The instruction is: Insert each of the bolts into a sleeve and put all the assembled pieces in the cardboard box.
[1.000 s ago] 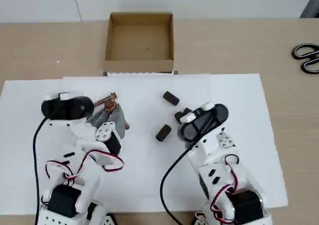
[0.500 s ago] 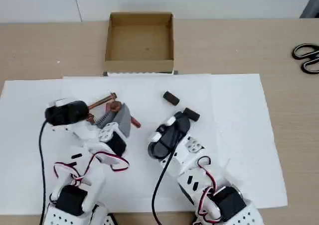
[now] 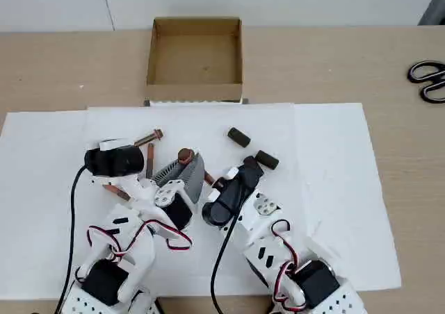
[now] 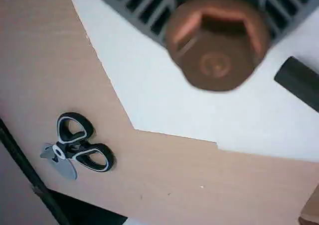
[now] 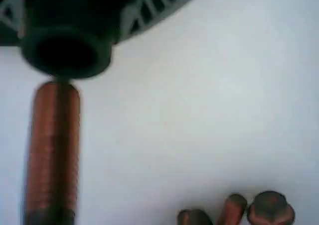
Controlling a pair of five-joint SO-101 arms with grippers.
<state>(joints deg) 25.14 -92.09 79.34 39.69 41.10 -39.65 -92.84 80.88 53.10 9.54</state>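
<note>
White paper underlies the left gripper clamping a bolt, its tip at the mouth of the sleeve gripped by the right gripper, axes nearly aligned.

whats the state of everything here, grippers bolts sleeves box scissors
left gripper: shut on held bolt
right gripper: shut on held sleeve
held bolt: tip at held sleeve's mouth, not inserted
held sleeve: bore empty
loose sleeves: lying on the paper, no bolts in them
loose bolts: lying unsleeved
cardboard box: open, empty
scissors: handles together
</note>
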